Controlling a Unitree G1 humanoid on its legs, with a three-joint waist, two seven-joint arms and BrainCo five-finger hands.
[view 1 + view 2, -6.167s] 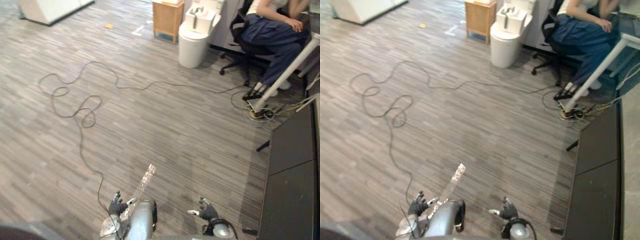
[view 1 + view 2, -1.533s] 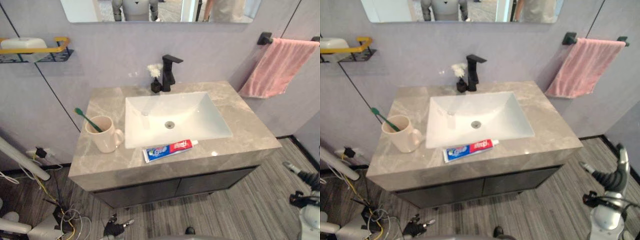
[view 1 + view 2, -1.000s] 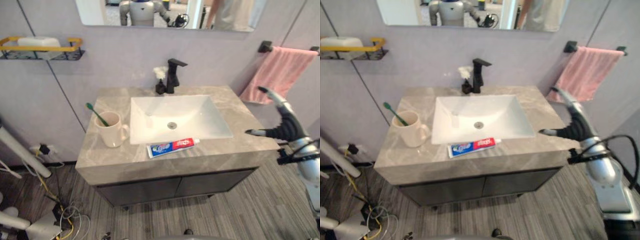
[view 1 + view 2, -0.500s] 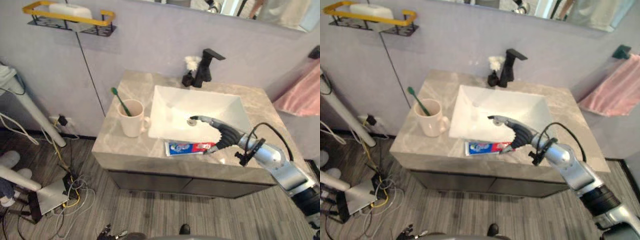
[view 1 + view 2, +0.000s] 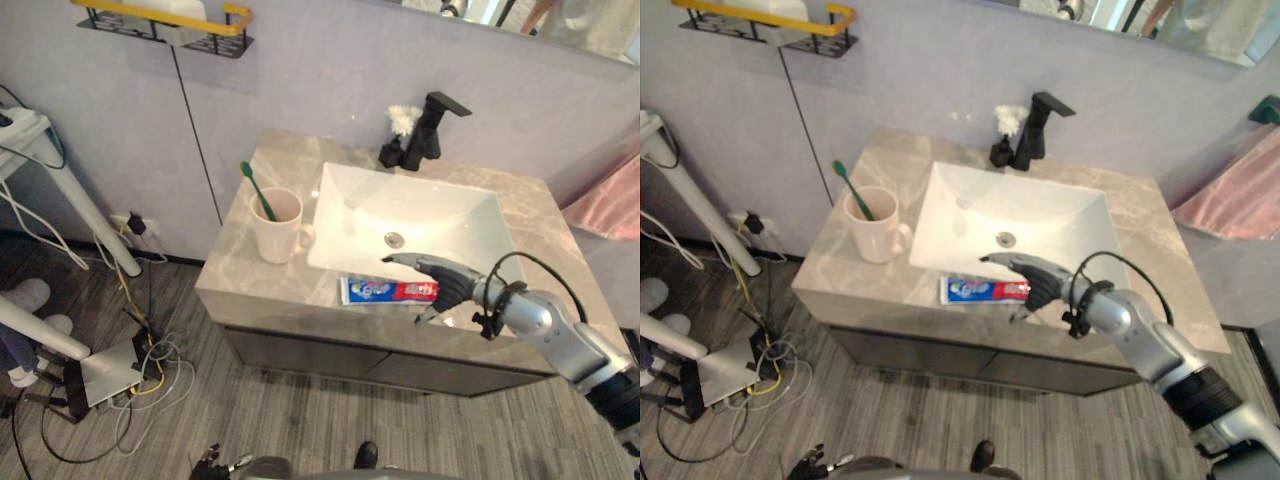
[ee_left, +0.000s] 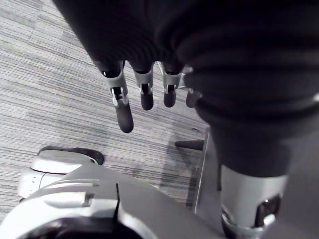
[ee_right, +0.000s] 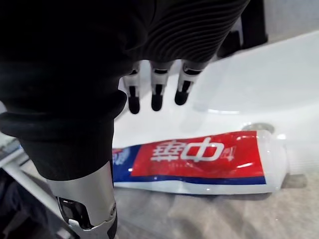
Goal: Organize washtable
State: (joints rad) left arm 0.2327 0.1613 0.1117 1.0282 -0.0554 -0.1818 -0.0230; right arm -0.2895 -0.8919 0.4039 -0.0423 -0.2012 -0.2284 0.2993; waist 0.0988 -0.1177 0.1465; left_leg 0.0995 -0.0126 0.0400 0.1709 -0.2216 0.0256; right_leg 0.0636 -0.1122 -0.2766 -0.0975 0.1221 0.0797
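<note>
Marble counter [image 5: 238, 282] holds toothpaste tube [image 5: 386, 291] by sink [image 5: 420, 215]; R hand [image 5: 448, 289], fingers straight, just above it; L hand [image 6: 147, 97] hangs loose

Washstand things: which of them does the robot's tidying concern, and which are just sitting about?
Job: red, white and blue toothpaste tube lying on the grey stone counter; cream ceramic mug; green toothbrush standing in it; right hand, open, close to the tube.

Just about: black faucet; white sink basin; pink hanging towel; yellow-railed wire shelf; left hand, open over the floor.
</note>
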